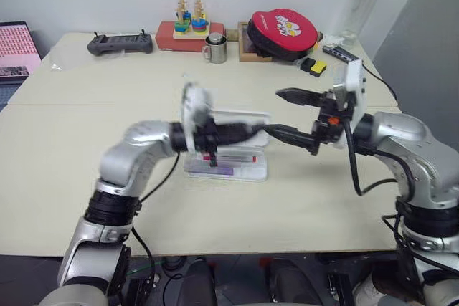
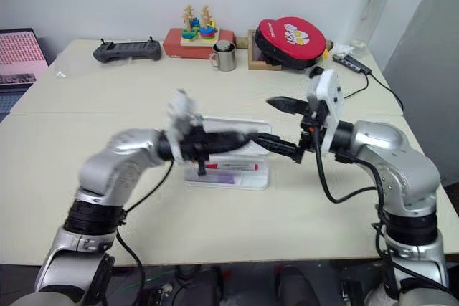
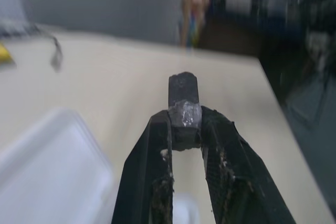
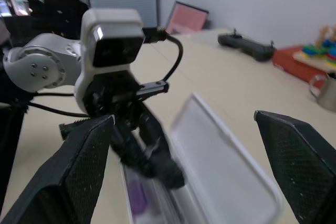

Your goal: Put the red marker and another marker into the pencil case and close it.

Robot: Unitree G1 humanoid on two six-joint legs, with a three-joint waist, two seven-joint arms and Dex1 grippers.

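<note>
Pencil case (image 1: 240, 170): lid open, both markers inside | left gripper (image 2: 247, 137): pinched on small dark cylinder (image 3: 183, 109) | right gripper (image 1: 283, 112): spread, at 3 o'clock | risk: lid knocked by crossing arms.

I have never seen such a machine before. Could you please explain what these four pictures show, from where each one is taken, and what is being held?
This is a humanoid robot with two silver arms. Each arm ends in a gripper of two black fingers. The two wide pictures come from cameras in its head, looking down over a beige table. The two close pictures come from cameras on its wrists. On the table lies an open white plastic pencil case. In its tray lie a slim white marker with a red cap and a short lavender marker. Farther back stand a black handheld controller, a metal mug and a round red pouch. The left gripper pinches a small dark stubby piece. The right gripper is wide open and empty.
</note>
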